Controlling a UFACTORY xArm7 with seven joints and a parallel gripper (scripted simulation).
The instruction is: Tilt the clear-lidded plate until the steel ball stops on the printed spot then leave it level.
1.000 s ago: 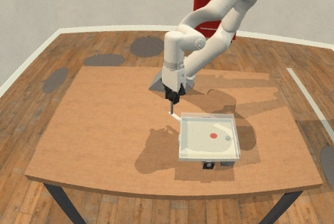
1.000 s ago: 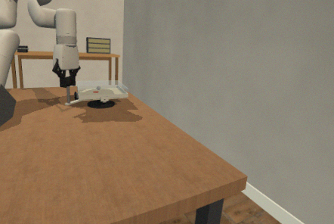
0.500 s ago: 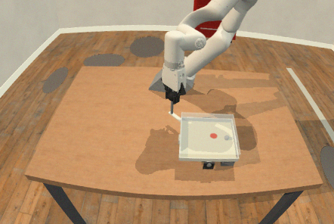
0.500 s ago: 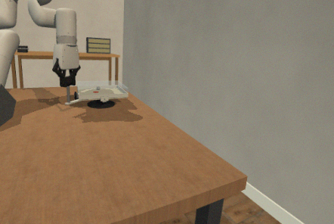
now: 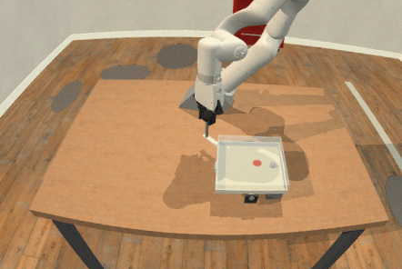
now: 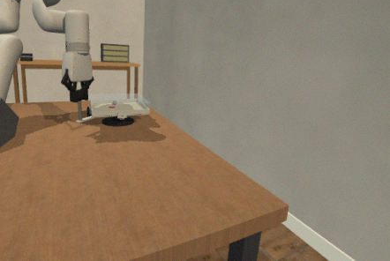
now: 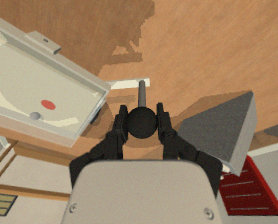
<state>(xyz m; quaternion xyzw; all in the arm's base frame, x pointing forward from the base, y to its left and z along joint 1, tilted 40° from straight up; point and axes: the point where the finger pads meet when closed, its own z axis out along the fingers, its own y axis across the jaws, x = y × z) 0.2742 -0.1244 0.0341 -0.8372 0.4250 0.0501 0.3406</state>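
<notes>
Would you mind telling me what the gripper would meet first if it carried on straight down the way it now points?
The gripper is shut on the black knob of the plate's handle post; straight down, it would probably meet that post and the white arm under it.
</notes>
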